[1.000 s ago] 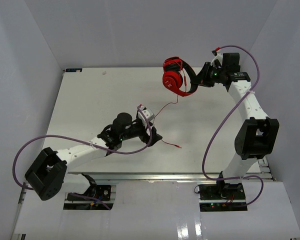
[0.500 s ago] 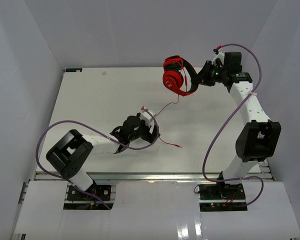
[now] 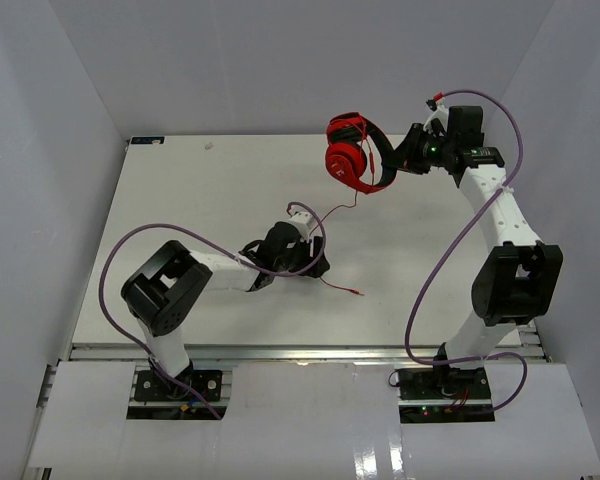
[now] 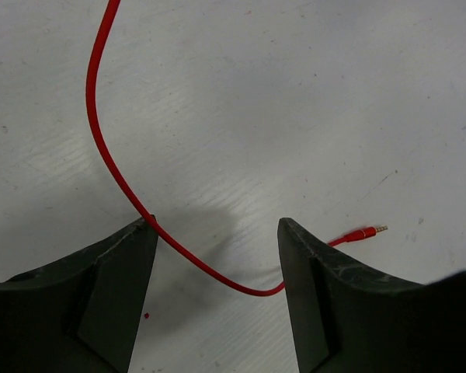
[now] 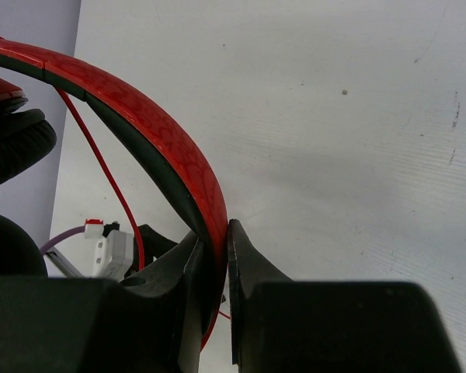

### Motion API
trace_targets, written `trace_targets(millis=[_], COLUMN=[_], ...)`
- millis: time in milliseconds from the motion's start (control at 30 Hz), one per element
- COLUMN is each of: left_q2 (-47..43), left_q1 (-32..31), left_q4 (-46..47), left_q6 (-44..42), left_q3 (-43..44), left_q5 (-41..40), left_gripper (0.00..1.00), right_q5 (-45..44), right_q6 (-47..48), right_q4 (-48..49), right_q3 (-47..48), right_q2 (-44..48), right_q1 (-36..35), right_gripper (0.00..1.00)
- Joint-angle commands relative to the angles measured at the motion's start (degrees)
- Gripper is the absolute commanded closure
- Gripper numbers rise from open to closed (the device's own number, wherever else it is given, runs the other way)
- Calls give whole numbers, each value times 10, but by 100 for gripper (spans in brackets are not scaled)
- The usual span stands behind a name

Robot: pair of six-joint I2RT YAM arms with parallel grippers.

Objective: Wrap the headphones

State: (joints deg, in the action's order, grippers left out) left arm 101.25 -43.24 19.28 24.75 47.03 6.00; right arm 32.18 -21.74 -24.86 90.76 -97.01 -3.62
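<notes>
Left gripper point(image 4: 217, 233) spread wide; cord point(image 4: 101, 148) crosses between its fingers, plug point(image 4: 365, 232) just beyond. Right gripper point(image 5: 216, 233) clamped on headphones point(image 5: 151, 124) at headband.

1. The left arm's elbow block point(image 3: 164, 292) has swung in. 1 second ago it sat far out by the near-left corner of the tabletop point(image 3: 180, 190); now it stands further right, close behind the forearm.
2. The left gripper point(image 3: 315, 264) has slid a little to the right across the tabletop, nearer the low bend in the cord point(image 3: 332, 213) of the headphones point(image 3: 348, 160).
3. The purple cable point(image 3: 115, 262) on the left arm, earlier a wide low loop out to the left, now arches tightly over the folded arm.
</notes>
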Motion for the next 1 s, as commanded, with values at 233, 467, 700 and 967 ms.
trace_targets(millis=[233,467,700,967], left_q2=[64,70,52,80], left_q1=[-2,20,94,168], left_q4=[-14,-15,-17,-68], left_q6=[51,28,-9,-54], left_q3=[45,64,70,135], left_q5=[-3,10,41,58], left_gripper=[76,100,100,100], right_q5=[33,42,43,88], right_q6=[-11,9,55,126], right_q4=[40,33,21,7], right_q3=[-12,-34,-55,-59], right_q2=[59,87,124,144], right_q1=[-3,-3,-2,-2], right_gripper=[92,92,92,92])
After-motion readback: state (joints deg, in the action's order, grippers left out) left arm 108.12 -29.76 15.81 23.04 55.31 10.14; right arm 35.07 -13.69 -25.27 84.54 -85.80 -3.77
